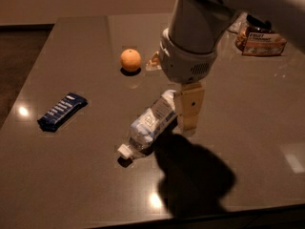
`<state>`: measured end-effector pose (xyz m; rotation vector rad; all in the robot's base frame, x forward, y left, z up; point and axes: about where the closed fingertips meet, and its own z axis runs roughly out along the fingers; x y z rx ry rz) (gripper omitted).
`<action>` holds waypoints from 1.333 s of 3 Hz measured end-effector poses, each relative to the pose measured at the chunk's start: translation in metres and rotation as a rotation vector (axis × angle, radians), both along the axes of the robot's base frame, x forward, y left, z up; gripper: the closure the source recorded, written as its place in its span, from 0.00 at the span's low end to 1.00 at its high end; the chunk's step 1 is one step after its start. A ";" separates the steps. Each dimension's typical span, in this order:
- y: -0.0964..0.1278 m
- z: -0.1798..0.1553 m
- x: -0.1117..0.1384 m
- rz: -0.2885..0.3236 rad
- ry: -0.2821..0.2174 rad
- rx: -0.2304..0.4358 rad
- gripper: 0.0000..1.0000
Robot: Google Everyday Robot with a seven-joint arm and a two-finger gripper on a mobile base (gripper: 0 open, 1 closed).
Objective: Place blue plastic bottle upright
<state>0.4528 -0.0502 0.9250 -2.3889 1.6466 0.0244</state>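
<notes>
While the blue plastic bottle [152, 123] is lying on its side, the task is standing at its opening stage; nothing is upright yet.

Camera view:
- Bottle is resting flat on the dark surface [71, 175], near the middle, white cap [124, 151] pointing toward the near-left, base pointing up-right toward the arm.
- Gripper [189, 127] is hanging tip-down from the pale wrist housing, just beside the bottle's base end, on its right. Contact or a gap: cannot tell from this angle.
- Jaws are showing edge-on as one tan block, so apart or together cannot be told. Nothing is visibly being held.
- Orange [130, 60] is sitting well apart at the back; dark blue wrapped bar [62, 110] is lying well off to the left; snack packet [262, 41] is sitting at the far right. None is crowding the bottle.

Judgement: approach is still under way. Grasping, tipping the bottle onto its base and releasing are all remaining.
</notes>
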 end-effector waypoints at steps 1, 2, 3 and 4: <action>0.026 -0.023 -0.012 0.113 0.021 -0.063 0.00; 0.042 -0.042 -0.021 0.176 0.048 -0.102 0.00; 0.047 -0.057 -0.023 0.190 0.061 -0.127 0.00; 0.042 -0.068 -0.023 0.183 0.059 -0.151 0.00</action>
